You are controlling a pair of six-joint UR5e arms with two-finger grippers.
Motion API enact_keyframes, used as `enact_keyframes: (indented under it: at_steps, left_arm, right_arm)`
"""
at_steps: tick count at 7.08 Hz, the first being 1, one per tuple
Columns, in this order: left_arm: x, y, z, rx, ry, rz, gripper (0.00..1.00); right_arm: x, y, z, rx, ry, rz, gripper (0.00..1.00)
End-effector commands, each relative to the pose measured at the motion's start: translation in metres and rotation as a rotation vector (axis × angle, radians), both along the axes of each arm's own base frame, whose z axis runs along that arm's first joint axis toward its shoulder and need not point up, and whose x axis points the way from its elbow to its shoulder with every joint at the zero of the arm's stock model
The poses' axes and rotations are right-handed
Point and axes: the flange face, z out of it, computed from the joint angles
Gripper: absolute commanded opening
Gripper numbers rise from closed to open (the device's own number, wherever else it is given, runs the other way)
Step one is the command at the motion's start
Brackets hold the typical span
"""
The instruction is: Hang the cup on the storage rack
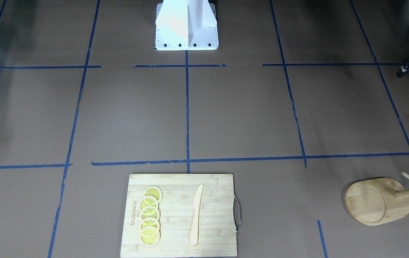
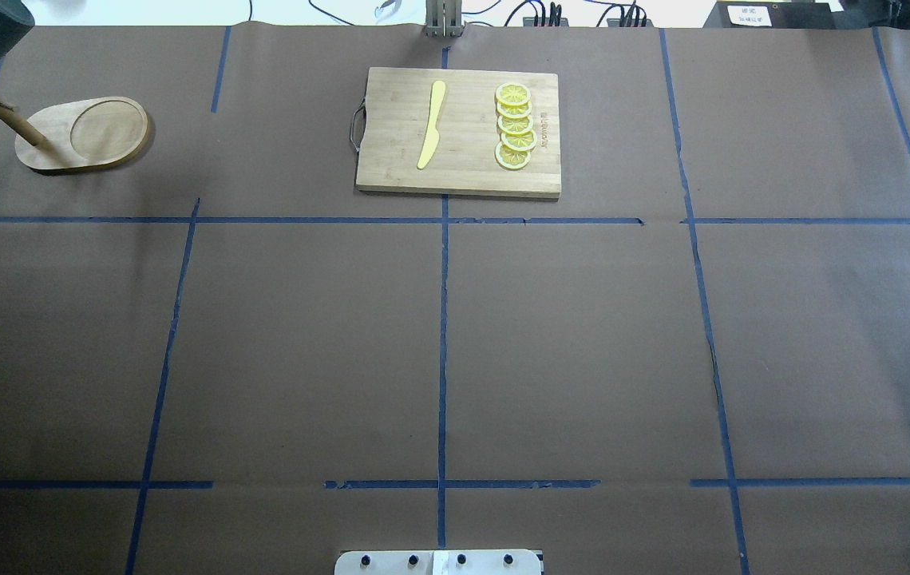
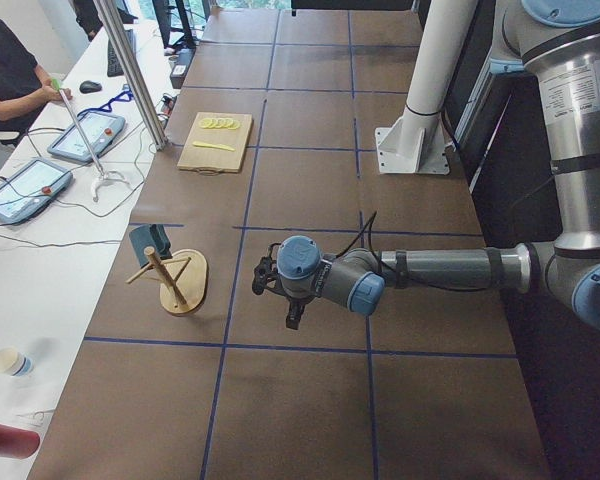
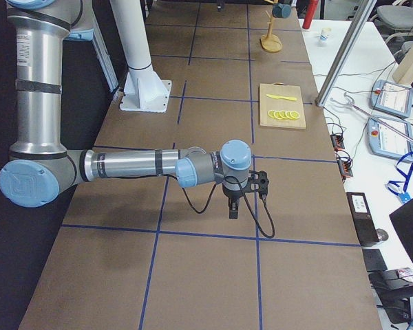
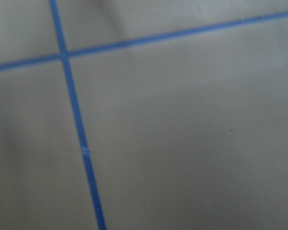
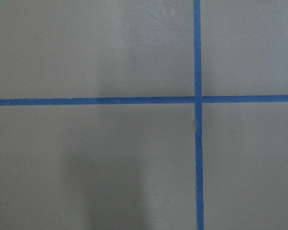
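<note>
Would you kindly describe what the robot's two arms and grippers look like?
Both the left arm and right arm are silver-grey tubes with light-blue joint caps and black bands. The left gripper and right gripper are black, each with a thin black cable looping by the wrist. The left arm carries a white printed label.

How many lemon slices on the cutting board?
5 lemon slices, all in one overlapping row on the cutting board, on the half away from its metal handle, with the knife between. The overlap could hide another, though none shows.
</note>
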Motion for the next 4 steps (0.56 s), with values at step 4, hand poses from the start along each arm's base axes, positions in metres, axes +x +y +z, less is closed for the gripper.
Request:
enact_keyframes:
  at_steps: [4]
  left_arm:
    - [-0.031, -0.044, 0.003, -0.054, -0.187, 0.036, 1.00]
  right_arm:
    - [0.001, 0.002, -0.002, 0.007, 0.002, 0.000, 1.00]
